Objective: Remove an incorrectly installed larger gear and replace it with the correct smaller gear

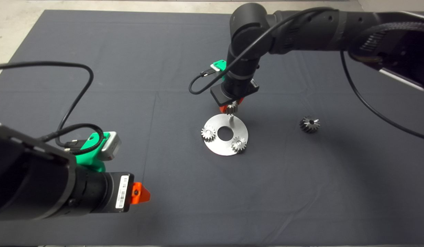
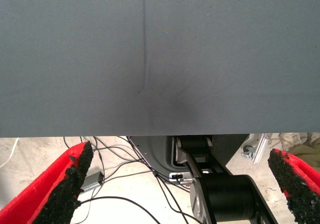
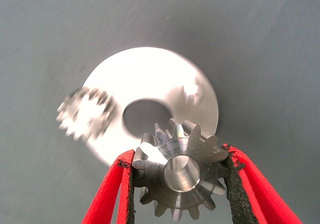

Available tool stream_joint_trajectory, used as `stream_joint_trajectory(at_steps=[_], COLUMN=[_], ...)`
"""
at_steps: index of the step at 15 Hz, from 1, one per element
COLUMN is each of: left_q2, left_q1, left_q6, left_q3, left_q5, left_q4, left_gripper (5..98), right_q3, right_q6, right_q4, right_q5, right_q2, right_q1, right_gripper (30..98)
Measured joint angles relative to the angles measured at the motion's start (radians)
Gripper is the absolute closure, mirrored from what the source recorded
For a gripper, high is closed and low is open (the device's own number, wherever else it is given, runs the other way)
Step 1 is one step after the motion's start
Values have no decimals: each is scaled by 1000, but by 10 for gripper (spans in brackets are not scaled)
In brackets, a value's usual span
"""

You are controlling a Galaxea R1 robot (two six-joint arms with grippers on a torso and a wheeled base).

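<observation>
So nearest the camera, the left end effector (image 1: 140,193) is parked well off to the near-left of the round steel plate (image 1: 218,145). Its wrist view shows the fingers (image 2: 65,184) spread wide with nothing between them, just bare mat (image 1: 95,51) and some cables on the floor past the table edge. Looks like it's simply kept out of the way.

The plate itself sits about mid-mat. It has a big centre hole and two small silver gears on it, one (image 1: 208,132) at its left edge and one (image 1: 239,144) at its near-right edge. There's a bare pin (image 1: 231,119) standing at the plate's far edge, presumably the free spot.

Right over that pin is the right end effector (image 1: 231,108), pointing straight down from the arm that comes in from the right. It's clamped on the smaller gear (image 3: 179,174), pads squeezing opposite sides of the teeth, bore facing down. My read is it's held flat like that so the bore can line up with the pin and slide on. The gear isn't seated as far as I can tell; it's hanging just above the pin.

The larger gear (image 1: 309,124), the dark cone-shaped one, lies on the mat well to the right of the plate, clear of everything. So the removal half looks done, and the swap just needs a careful drop onto the pin.
</observation>
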Motion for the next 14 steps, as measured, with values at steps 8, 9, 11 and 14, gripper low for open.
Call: stream_joint_trajectory(at_steps=[8,9,11,14], left_q2=[0,0,0,0], left_q1=[0,0,0,0], left_q6=[0,0,0,0], left_q3=[0,0,0,0], left_q5=[0,0,0,0], left_q4=[0,0,0,1], left_gripper=[144,144,144,144], right_q3=[92,116,182,339], right_q6=[34,48,81,160], right_q4=[-178,-245,-357,-403], right_q5=[-1,0,-7,3], right_q2=[-28,-27,-30,-33], right_q1=[17,18,16,-16], right_gripper=[921,921,921,919])
